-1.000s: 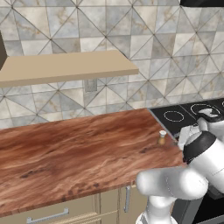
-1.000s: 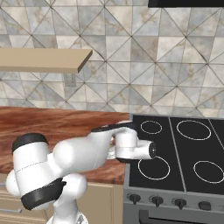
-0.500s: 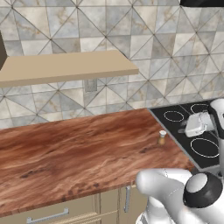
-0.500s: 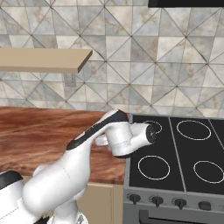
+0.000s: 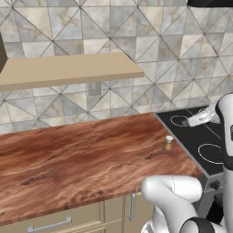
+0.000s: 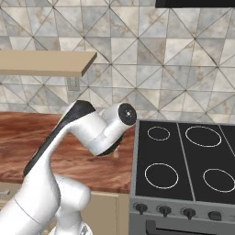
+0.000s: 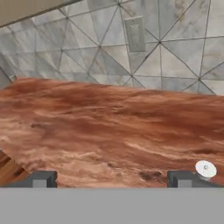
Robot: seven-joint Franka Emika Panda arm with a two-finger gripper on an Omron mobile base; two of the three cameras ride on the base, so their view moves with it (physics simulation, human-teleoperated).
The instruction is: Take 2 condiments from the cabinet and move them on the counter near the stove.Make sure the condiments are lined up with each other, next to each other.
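Hand view: claw [image 7: 111,178] spread wide, nothing between the two dark finger tips [image 7: 41,178], looking low across the reddish-brown counter [image 7: 109,127] toward the tiled wall [image 7: 183,48]. Pale shaker with a white cap [image 7: 205,169] upright on the counter just beside the right-hand finger tip, not pinched; whether touching cannot be told. Grey outlet plate [image 7: 134,33] on the wall straight ahead; corner of the tan cabinet shelf [image 7: 26,8] at upper left.

Left base view: same shaker [image 5: 168,143] standing alone near the counter's [image 5: 82,154] right end, close to the edge of the black stove [image 5: 200,141]. White arm [image 5: 205,117] reaching out over the counter just left of the stove, low near the shaker. Cabinet shelf [image 5: 68,70] projecting from the wall over the counter. Cream drawers [image 5: 68,220] below the counter's front edge.

Right base view: arm's [image 6: 96,131] elbow bent in front of the counter's [image 6: 27,137] end, stove [image 6: 183,160] with four white rings to its right, round knobs [image 6: 164,211] along its front.
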